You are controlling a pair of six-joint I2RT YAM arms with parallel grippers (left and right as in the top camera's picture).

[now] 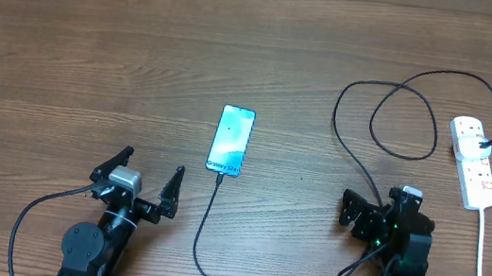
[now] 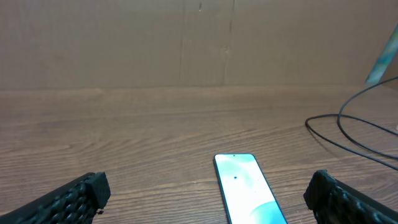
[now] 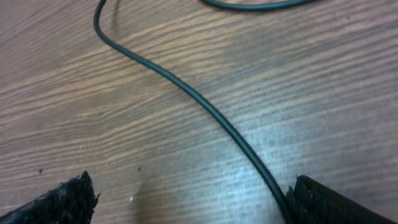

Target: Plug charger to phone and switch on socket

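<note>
The phone lies flat at the table's middle with its blue screen lit; it also shows in the left wrist view. The black charger cable meets the phone's near short edge, runs along the front edge, and loops up to the black plug on the white socket at far right. My left gripper is open and empty, just near-left of the phone. My right gripper is open over the cable, which passes beside one finger.
The socket's white cord runs down to the front right edge. Cable loops lie between the right gripper and the socket. A cardboard wall stands behind the table.
</note>
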